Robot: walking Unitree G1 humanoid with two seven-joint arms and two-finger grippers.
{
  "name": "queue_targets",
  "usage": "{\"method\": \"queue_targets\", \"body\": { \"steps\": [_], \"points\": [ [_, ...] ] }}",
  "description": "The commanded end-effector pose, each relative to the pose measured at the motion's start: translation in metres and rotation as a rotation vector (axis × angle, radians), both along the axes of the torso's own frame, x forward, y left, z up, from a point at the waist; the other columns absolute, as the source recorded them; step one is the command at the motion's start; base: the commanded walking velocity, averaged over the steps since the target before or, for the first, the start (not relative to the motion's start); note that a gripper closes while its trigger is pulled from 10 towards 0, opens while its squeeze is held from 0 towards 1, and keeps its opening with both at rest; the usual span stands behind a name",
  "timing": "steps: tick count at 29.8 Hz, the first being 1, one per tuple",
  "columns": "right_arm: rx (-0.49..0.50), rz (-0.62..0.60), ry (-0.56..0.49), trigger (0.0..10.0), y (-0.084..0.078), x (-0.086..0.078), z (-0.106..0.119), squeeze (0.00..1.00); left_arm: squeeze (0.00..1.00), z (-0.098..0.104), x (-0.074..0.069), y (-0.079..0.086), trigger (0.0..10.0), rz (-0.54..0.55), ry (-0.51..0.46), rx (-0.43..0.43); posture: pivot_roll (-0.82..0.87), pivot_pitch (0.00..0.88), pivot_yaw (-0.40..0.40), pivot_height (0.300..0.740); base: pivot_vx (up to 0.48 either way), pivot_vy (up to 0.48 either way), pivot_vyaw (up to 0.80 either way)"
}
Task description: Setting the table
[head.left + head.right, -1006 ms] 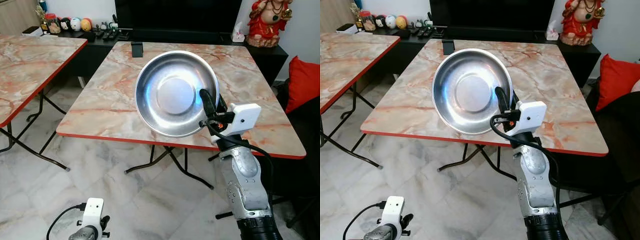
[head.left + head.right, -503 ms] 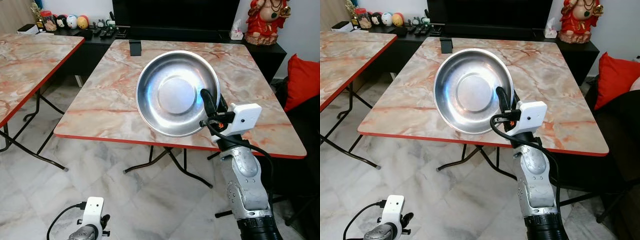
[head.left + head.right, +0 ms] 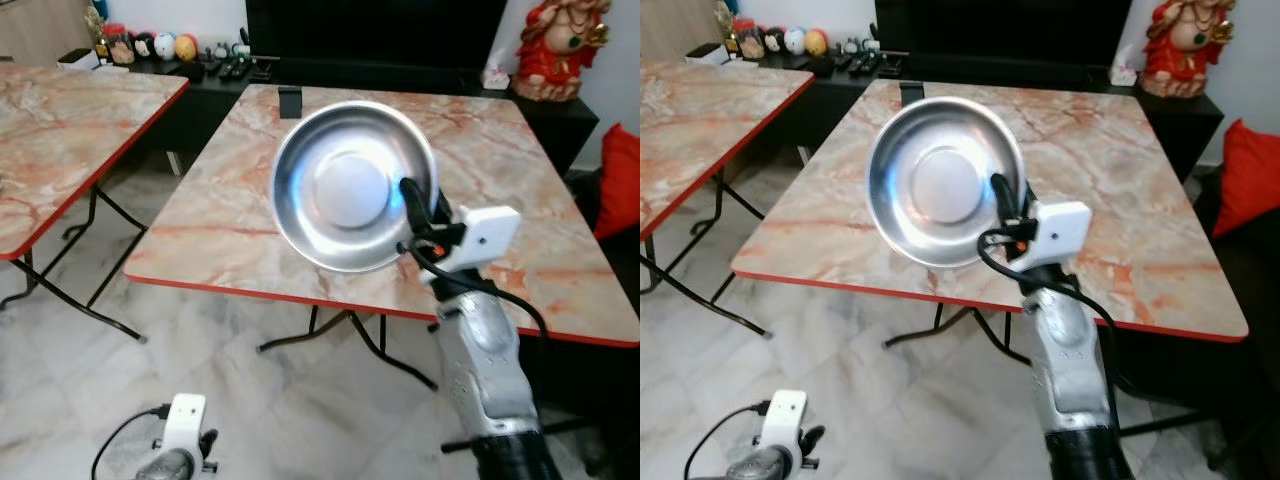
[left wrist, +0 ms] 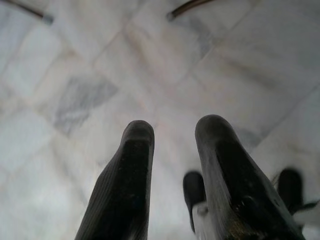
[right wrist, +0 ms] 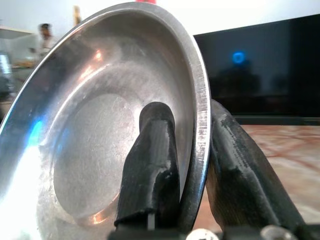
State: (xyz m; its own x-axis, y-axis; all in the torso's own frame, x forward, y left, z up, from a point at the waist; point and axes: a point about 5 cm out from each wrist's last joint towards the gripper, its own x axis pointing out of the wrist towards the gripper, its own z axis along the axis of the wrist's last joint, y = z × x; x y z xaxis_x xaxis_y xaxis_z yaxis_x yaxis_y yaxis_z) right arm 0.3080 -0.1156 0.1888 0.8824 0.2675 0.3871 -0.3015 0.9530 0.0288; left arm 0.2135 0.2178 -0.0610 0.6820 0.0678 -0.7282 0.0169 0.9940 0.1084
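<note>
The right pincer (image 3: 418, 222) clamps the rim of the steel bowl (image 3: 350, 185), one finger inside and one outside, holding it tilted on edge in the air above the near part of the counter (image 3: 230, 210). The counter lies ahead and below, so setting the bowl down likely means reaching forward and levelling it. The left pincer (image 4: 172, 150) hangs idle over the floor, its fingers a narrow gap apart.

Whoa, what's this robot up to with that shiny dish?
The robot is holding a steel bowl in its right gripper, one black finger inside the rim and one behind it. The bowl is tilted up on edge, its hollow facing the robot, held above the near part of a marble-patterned table with a red edge. It has not been set down yet. The left gripper hangs idle over the floor, fingers apart.
</note>
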Motion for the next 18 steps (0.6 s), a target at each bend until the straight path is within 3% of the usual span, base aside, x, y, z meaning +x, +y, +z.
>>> {"method": "queue_targets", "body": {
  "steps": [1, 8, 15, 18],
  "points": [
    [0.004, -0.032, -0.007, 10.0, -0.01, 0.001, 0.002, 0.0, 0.0, -0.002, 0.0, -0.011, 10.0, -0.025, 0.013, -0.019, -0.01, 0.0, -0.013, 0.74, 0.33, 0.0, 0.0],
    [0.002, -0.038, 0.004, 10.0, -0.009, 0.001, 0.0, 0.0, 0.0, -0.002, 0.001, -0.01, 10.0, -0.023, 0.01, -0.019, -0.01, 0.0, -0.014, 0.74, 0.332, 0.0, 0.0],
    [0.007, -0.065, 0.016, 10.0, -0.012, 0.002, -0.002, 0.0, 0.0, -0.002, 0.0, -0.01, 10.0, -0.019, 0.013, -0.019, 0.0, 0.0, -0.012, 0.74, 0.0, 0.0, 0.0],
    [0.003, -0.152, 0.052, 10.0, -0.024, 0.007, -0.006, 0.0, 0.0, -0.002, 0.0, -0.01, 10.0, -0.018, 0.015, -0.023, 0.0, 0.0, -0.012, 0.74, 0.0, 0.0, 0.0]
  ]
}}
